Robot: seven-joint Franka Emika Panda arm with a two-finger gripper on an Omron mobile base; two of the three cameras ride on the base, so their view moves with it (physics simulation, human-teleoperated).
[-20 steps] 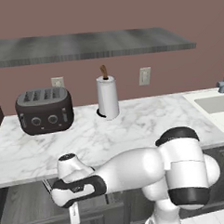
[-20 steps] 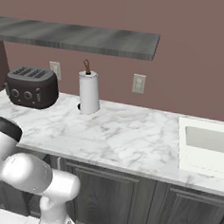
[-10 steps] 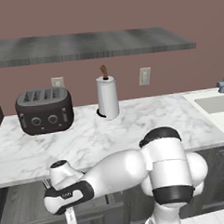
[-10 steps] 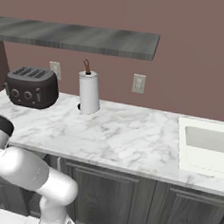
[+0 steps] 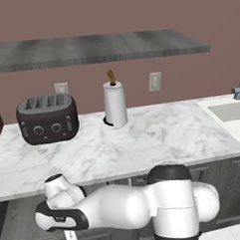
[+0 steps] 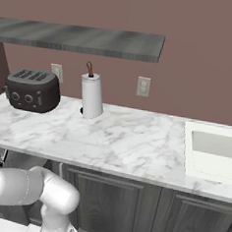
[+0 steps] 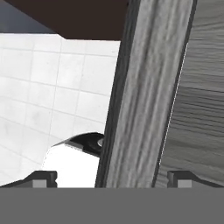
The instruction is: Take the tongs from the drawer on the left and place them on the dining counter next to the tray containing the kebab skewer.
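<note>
A toaster [image 5: 47,118] stands at the back left of the marble counter [image 5: 158,140], with a paper-towel roll [image 5: 114,104] upright to its right near the back edge. A sink [image 6: 215,151] is set into the counter's right end, and a grey shelf [image 5: 88,49] runs along the wall above. Dark wood-grain cabinet doors [image 6: 111,206] sit under the counter.

The arm reaches low and left, below the counter's front edge, its wrist bent down in front of the cabinet fronts at the lower left of the left base view. The gripper [image 7: 111,177] has its two tips set wide apart, open, on either side of the grey edge of the pulled-out drawer [image 7: 144,96]. White floor tiles [image 7: 52,87] lie beyond that edge. The tongs cannot be made out.
</note>
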